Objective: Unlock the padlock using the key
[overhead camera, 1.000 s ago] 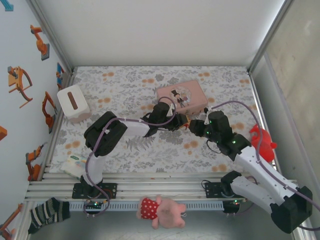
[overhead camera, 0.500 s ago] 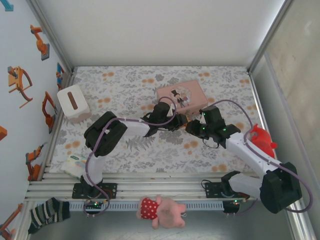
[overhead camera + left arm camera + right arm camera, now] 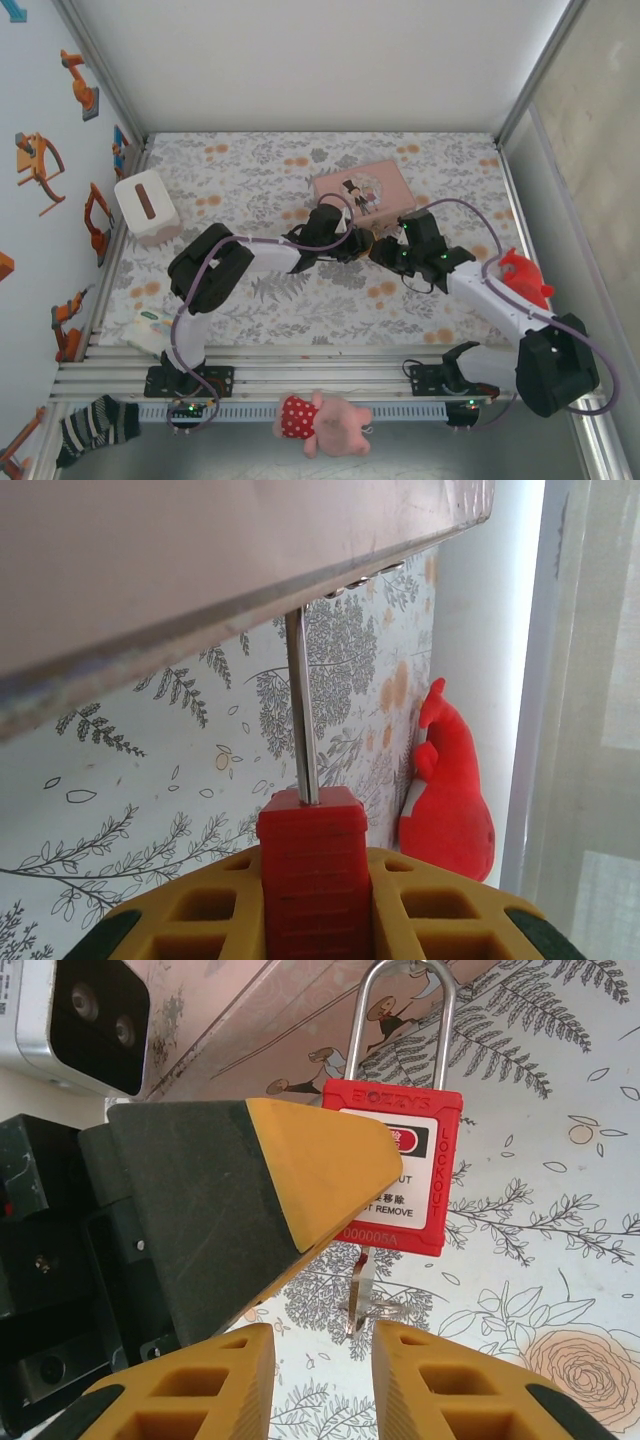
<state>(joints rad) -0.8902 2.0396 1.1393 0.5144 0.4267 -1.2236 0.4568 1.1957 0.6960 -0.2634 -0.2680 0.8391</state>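
The padlock [image 3: 400, 1170] is a small red body with a white label and a thin silvery shackle [image 3: 302, 710]. My left gripper [image 3: 313, 858] is shut on its body [image 3: 313, 880], holding it just in front of the pink box [image 3: 362, 190]. The silvery key [image 3: 358, 1300] sticks out of the padlock's underside. My right gripper [image 3: 322, 1333] is open around the key's bow, with a gap showing on each side. In the top view the two grippers, left [image 3: 357, 243] and right [image 3: 384, 251], meet tip to tip.
A red plush toy [image 3: 522, 275] lies by the right wall, next to my right forearm. A white tissue box [image 3: 147, 207] stands at the left. A small pack [image 3: 150, 328] lies near the front left edge. A pink plush [image 3: 320, 420] and a striped sock [image 3: 95, 425] rest on the front rail.
My right arm has stretched left and brought its gripper up to the padlock, its jaws narrowing slightly around the key. The left arm and the padlock have stayed in place.
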